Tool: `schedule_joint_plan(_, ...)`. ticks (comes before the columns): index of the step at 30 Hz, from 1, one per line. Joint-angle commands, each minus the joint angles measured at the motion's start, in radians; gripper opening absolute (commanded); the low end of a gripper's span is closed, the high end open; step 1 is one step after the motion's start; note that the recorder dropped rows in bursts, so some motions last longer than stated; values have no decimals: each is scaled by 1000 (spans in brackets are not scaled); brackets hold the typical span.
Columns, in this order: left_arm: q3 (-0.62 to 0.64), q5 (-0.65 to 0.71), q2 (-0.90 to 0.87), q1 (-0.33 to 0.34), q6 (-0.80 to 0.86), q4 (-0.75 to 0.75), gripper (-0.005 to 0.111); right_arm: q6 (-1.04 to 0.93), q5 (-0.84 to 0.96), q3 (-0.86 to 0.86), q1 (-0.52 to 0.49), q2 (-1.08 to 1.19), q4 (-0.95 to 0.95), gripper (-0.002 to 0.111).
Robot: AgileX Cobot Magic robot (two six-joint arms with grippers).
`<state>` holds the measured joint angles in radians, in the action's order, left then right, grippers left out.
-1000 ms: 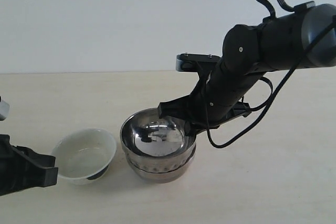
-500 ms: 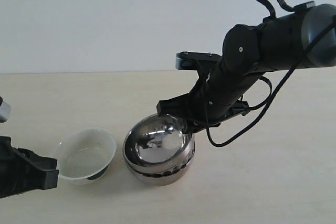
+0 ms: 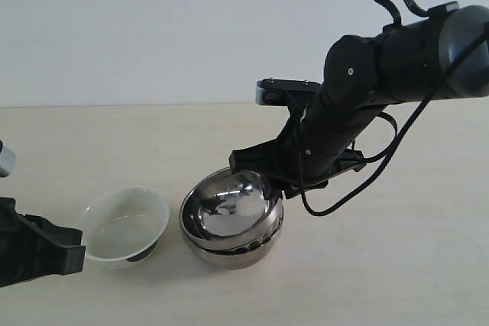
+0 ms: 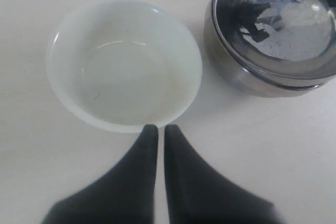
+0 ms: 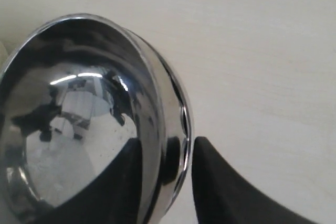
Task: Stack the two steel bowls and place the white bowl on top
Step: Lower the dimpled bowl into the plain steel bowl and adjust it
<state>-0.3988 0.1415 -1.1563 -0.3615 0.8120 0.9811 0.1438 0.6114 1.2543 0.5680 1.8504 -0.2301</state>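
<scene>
While the two steel bowls [image 3: 229, 211] sat nested one inside the other at the middle of the tabletop [image 3: 397, 265], the right gripper [image 5: 167, 148] straddled their rim with its jaws parted, one finger inside the upper bowl and one outside. The white bowl [image 3: 122, 223] stood just beside the stack. The left gripper [image 4: 157, 128], jaws pressed narrowly together and holding nothing, hovered by the white bowl's rim.

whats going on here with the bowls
The two steel bowls are already stacked: the upper steel bowl sits nested, slightly tilted, in the lower steel bowl. The right gripper straddles the upper bowl's rim with its jaws parted. The white bowl stands on the table beside the stack, not yet on top. The left gripper is shut, right by its rim.
</scene>
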Motion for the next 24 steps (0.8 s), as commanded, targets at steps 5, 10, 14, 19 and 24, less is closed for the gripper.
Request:
schedule_joint_plan(5, 5, 0, -2, 0, 4, -2, 4, -14, 16, 5, 2, -4, 9, 0)
schedule_joint_plan(10, 5, 1, -2, 0, 4, -2, 4, -23, 9, 5, 2, -4, 9, 0)
schedule_joint_plan(14, 5, 1, -2, 0, 4, -2, 4, -23, 9, 5, 2, -4, 2, 0)
schedule_joint_plan(19, 5, 10, -2, 0, 4, 2, 4, -23, 11, 5, 2, -4, 2, 3)
schedule_joint_plan(24, 5, 12, -2, 0, 4, 2, 4, -23, 11, 3, 2, -2, 2, 21)
